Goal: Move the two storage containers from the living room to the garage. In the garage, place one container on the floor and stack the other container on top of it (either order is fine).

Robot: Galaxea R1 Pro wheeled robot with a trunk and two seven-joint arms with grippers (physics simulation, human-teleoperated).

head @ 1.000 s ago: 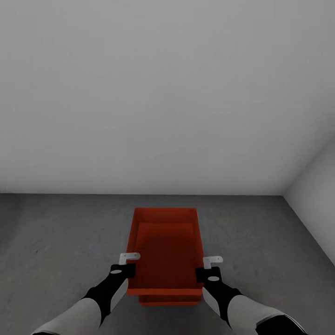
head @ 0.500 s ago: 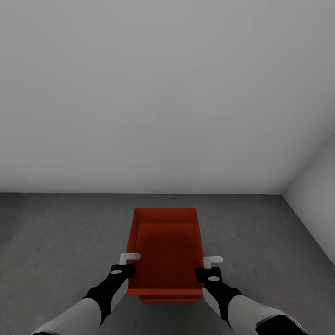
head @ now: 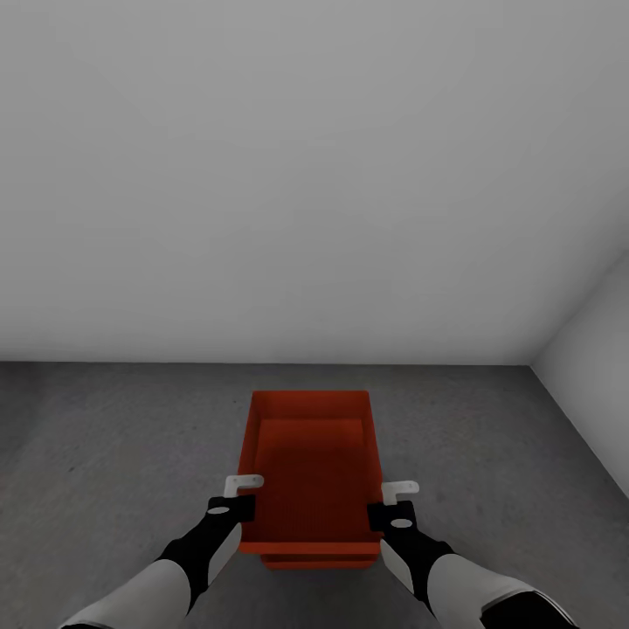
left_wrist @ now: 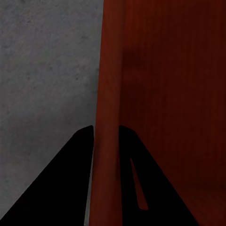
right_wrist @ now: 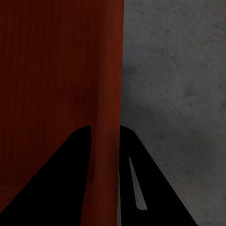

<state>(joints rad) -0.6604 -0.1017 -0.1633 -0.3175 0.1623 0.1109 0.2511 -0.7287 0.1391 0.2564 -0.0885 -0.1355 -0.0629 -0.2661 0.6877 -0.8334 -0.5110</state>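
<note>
Orange-red, the upper container (head: 307, 472) sits on the lower container (head: 316, 563) on the garage floor (head: 105, 454), and our left end effector (head: 241, 491) and right end effector (head: 393, 500) each pinch 1 side wall.

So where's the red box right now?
In the head view, the upper container sits low and centre, between the left gripper and right gripper, stacked on another above the grey floor.

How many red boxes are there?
2. The top container is gripped by the left claw and right claw. The lower container peeks out beneath it, on the grey floor, mostly hidden.
</note>
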